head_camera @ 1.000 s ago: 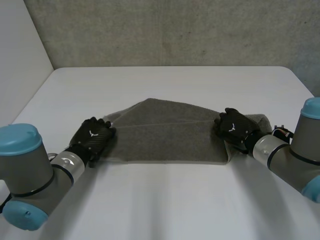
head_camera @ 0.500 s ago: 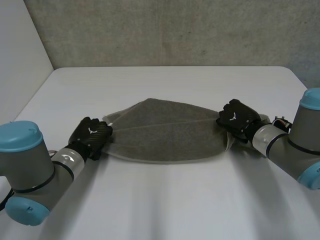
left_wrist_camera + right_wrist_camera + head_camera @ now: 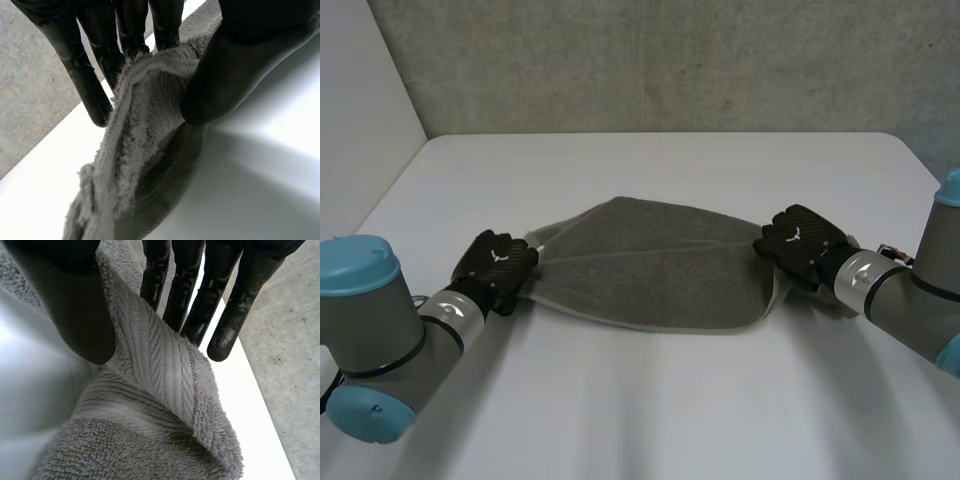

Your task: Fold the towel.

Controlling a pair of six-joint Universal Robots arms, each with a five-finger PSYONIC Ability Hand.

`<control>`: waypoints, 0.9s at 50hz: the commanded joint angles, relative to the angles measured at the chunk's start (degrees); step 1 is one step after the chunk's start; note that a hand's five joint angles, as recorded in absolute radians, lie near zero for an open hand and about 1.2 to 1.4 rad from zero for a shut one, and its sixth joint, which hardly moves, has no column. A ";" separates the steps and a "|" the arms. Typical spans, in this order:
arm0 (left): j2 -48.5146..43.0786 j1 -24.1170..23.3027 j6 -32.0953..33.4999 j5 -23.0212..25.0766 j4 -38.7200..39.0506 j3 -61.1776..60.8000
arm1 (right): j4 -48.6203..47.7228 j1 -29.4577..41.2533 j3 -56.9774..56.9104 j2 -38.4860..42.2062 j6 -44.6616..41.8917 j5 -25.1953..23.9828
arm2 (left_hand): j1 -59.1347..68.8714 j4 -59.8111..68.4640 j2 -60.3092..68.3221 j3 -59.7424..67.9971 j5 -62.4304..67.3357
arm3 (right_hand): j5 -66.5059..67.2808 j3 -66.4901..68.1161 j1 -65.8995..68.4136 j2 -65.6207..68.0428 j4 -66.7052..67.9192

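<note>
Grey terry towel [image 3: 650, 270] sits mid-table, stretched sideways between the two hands, its far part lying on the white table [image 3: 650, 410] and its near edge raised and sagging in a shallow curve. Note for your log: the left hand [image 3: 498, 265] has the towel's left end and the right hand [image 3: 800, 243] has its right end. In the left wrist view the thumb [image 3: 235, 65] presses a bunched hem against the straight fingers [image 3: 125, 30], so that hand is clamped on cloth. The right wrist view reads the same: thumb [image 3: 75, 305] on one face of the ribbed border, fingers [image 3: 190, 295] on the other, cloth pinched between. Progress, as a judgement: you are mid-fold. The grasp is made and the near edge is up, but no edge has been laid over and matched yet. A faint crease runs across the cloth; I cannot tell whether it marks a finished fold. Left to do: carry the held edge across to the far one, set it down square, release, and flatten. Surface: smooth, bare, matte white, little to snag the pile. Room: a rough grey concrete-looking wall [image 3: 670, 60] behind the table, and a plain white panel [image 3: 360, 100] at its left side.
</note>
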 commanded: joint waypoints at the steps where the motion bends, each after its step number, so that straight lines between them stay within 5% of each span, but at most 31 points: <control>1: 0.44 0.03 -0.01 0.00 0.01 -0.10 | 0.05 0.01 -0.46 -0.07 -0.50 0.03 | 5.41 2.54 2.51 2.79 4.52 | 9.90 9.73 9.79 9.22 9.41; 4: 0.61 0.20 -0.01 0.01 0.01 0.16 | 0.05 0.09 -0.72 -0.95 -0.50 0.11 | 13.42 10.55 10.52 10.80 12.53 | 29.65 29.48 29.54 28.98 29.16; 14: 8.52 3.81 -0.80 0.44 -1.74 1.92 | 2.77 0.18 -1.25 -12.11 3.19 0.46 | 13.46 10.60 10.56 10.84 12.58 | 29.74 29.58 29.63 29.07 29.26; 23: 17.39 3.72 -7.37 1.06 -10.34 6.93 | 12.59 -3.50 -9.76 -19.41 20.05 -0.41 | 13.46 10.60 10.56 10.84 12.58 | 29.74 29.58 29.63 29.07 29.26; 33: 16.36 7.05 -12.05 5.27 -22.47 13.25 | 37.65 -4.92 -20.31 -12.31 14.11 0.11 | 13.46 10.60 10.56 10.84 12.58 | 29.74 29.58 29.63 29.07 29.26; 45: 0.17 4.77 -12.31 6.25 -25.91 32.33 | 32.30 -0.52 -37.29 -0.07 11.72 2.75 | 13.46 10.60 10.56 10.84 12.58 | 29.74 29.58 29.63 29.07 29.26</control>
